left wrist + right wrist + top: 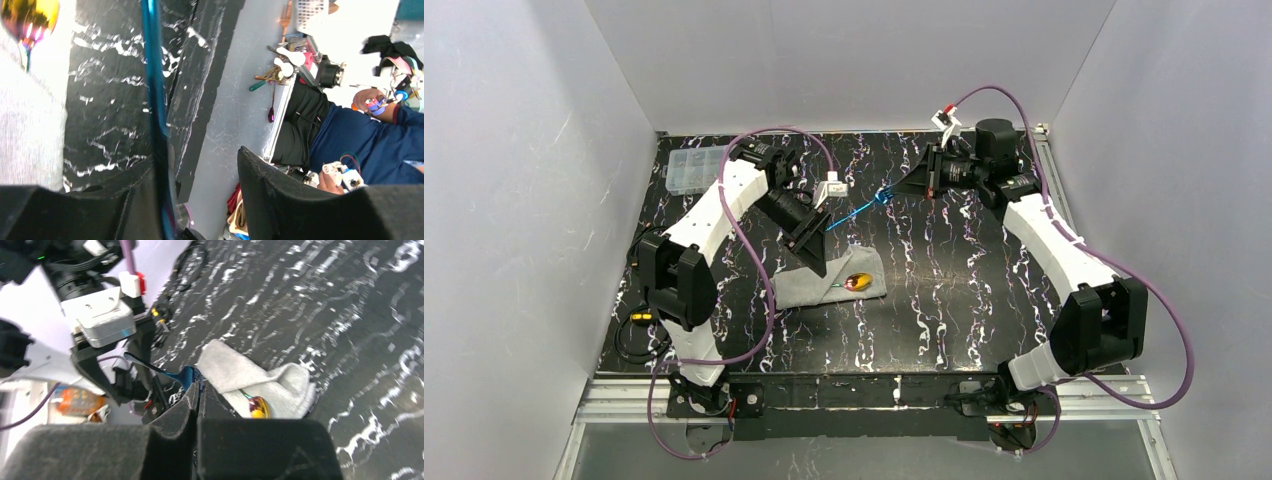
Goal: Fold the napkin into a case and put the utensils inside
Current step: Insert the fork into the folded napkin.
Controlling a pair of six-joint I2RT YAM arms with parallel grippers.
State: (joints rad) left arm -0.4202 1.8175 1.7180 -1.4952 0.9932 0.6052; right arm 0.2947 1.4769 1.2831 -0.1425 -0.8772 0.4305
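Tabletop (pixel 944 300) of black, white-veined pattern spread between pale walls, with both arms reaching over its far half. The left arm (pixel 724 200) bent inward from the left and the right arm (pixel 1044 235) from the right. The napkin, folded into a flat grey case (pixel 819 288), lay left of centre on the table, just beneath the left arm's wrist. A clear plastic box (pixel 692 170) sat at the far left corner, well apart from the cloth. The left gripper (pixel 200 170) hung over the case with its jaws standing apart. The right gripper (pixel 197 390) was pinched tight on the head of the blue utensil (pixel 856 212), held in the air between the two arms. Its handle ran along the inner face of one left finger (touching or only close, I could not tell). The gold-pink utensil (pixel 859 282) rested at the case's right end, its bowl poking out from the fold.
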